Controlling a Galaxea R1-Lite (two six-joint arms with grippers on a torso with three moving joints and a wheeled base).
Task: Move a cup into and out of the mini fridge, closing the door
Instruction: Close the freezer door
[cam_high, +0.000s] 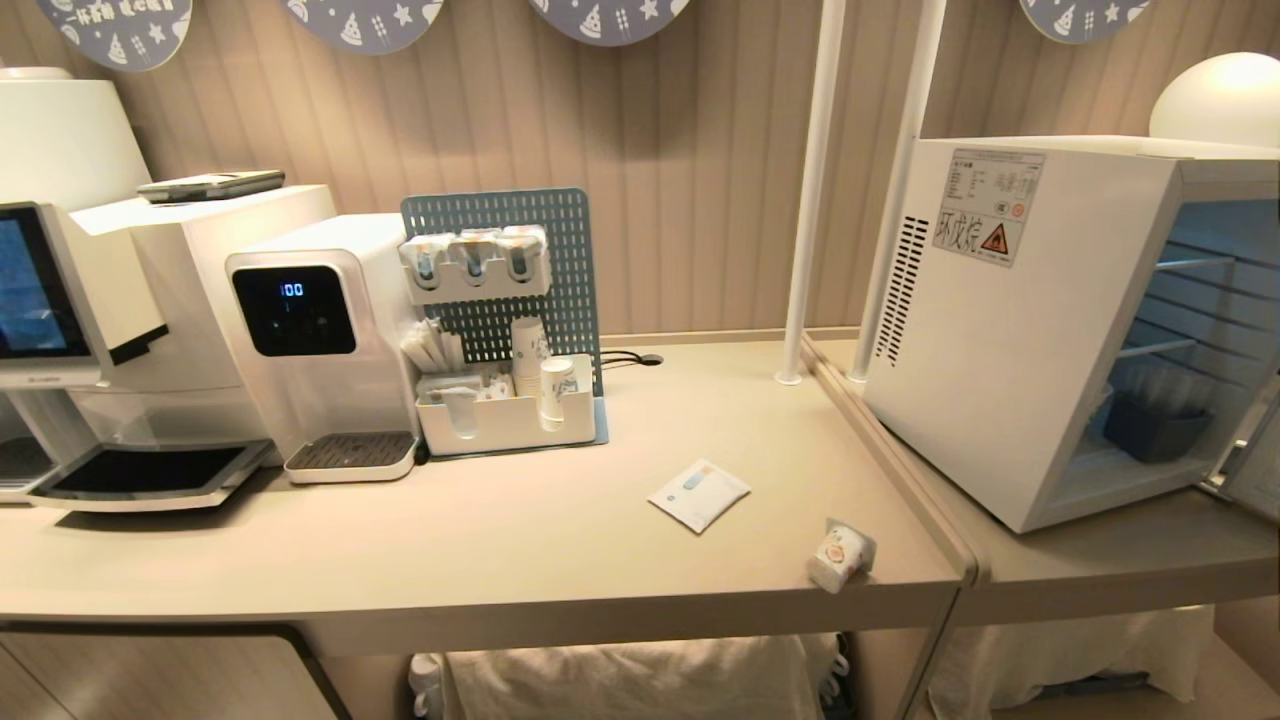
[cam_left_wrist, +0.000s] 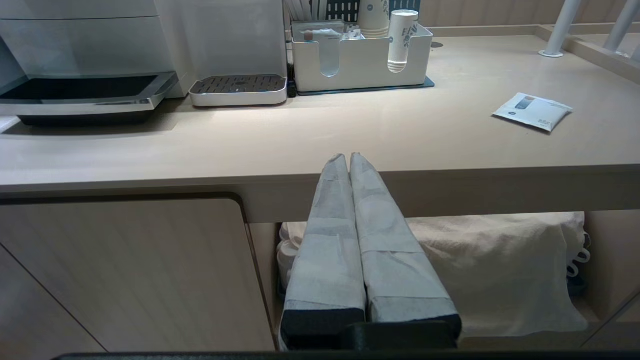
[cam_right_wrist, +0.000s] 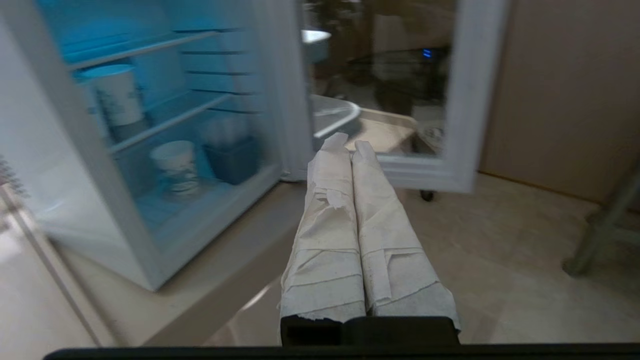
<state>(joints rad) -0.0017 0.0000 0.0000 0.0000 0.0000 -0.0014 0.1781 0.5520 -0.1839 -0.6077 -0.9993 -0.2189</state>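
Lower right in the head view, the squarish foil-lidded cup (cam_high: 840, 555) lies tipped on the smooth beige counter (cam_high: 500, 540). The boxy white mini fridge (cam_high: 1010, 330) stands open at right. Both tape-wrapped grippers, left gripper (cam_left_wrist: 348, 157) and right gripper (cam_right_wrist: 350, 145), are pressed closed, empty.

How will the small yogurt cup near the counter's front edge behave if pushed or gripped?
The cup lies on its side, so a nudge could roll it. It sits near the counter edge and might drop off. It looks small and thin-walled, probably light and easily squeezed.

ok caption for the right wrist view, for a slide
Right pincer shut and empty before the open mini fridge, door swung wide, paper cups on its shelves.
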